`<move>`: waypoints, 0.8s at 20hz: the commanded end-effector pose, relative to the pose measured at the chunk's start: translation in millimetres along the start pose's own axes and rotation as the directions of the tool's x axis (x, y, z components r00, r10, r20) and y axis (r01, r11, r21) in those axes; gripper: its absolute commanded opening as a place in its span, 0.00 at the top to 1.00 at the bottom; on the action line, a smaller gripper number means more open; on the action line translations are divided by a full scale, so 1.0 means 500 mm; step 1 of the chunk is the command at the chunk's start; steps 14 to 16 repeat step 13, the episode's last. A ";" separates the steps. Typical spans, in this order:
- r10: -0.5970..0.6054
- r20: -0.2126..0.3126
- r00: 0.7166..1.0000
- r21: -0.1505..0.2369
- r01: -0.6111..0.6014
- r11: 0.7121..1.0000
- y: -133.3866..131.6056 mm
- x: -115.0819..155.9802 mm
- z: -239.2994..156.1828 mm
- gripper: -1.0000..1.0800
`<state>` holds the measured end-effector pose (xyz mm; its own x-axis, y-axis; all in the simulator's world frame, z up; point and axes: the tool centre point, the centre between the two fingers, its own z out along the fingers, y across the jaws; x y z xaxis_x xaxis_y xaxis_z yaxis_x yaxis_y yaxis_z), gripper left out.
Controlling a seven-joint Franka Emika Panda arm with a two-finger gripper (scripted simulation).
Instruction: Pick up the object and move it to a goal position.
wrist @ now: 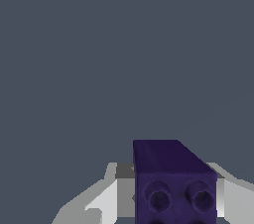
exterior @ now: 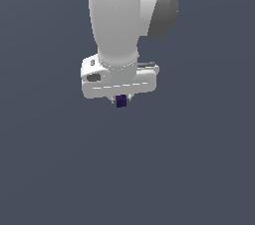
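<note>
Just beneath the white hand [exterior: 121, 100], at its lower edge, you are looking at the dark purple block [exterior: 120, 101] — it is sitting between the two short fingertips, which are only barely showing on either side of it in the exterior view. The hand is gripping the block: the pale fingers [wrist: 106, 199] are pressing against its flanks in the wrist view, one on each side, with no gap showing between finger and block.

Above the block, the arm [exterior: 113, 17] is standing nearly vertical, its broad white body rising from the hand's flat housing up to the top of the exterior view, with a grey joint cover bulging out toward the exterior view's right of it.

Close up from the wrist, you are seeing the block [wrist: 173, 181] as an elongated purple brick rather than a plain cube — its near face is carrying round raised studs with hollow centres, two fully visible and more cut off by the picture's edge.

Around the block, everything is showing as the same flat slate-grey bench [exterior: 199, 169]. You cannot tell from either view whether the block is touching the bench or hanging above it, since no shadow or contact line is showing under it.
</note>
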<state>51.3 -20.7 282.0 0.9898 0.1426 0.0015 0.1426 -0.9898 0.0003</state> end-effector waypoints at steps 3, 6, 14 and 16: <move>0.000 0.002 1.000 0.000 0.000 1.000 -0.007 0.011 -0.056 1.00; 0.000 0.002 1.000 0.000 0.000 1.000 -0.010 0.017 -0.080 1.00; 0.000 0.002 1.000 0.000 0.000 1.000 -0.013 0.022 -0.101 1.00; 0.000 0.002 1.000 0.000 0.000 1.000 -0.013 0.022 -0.101 1.00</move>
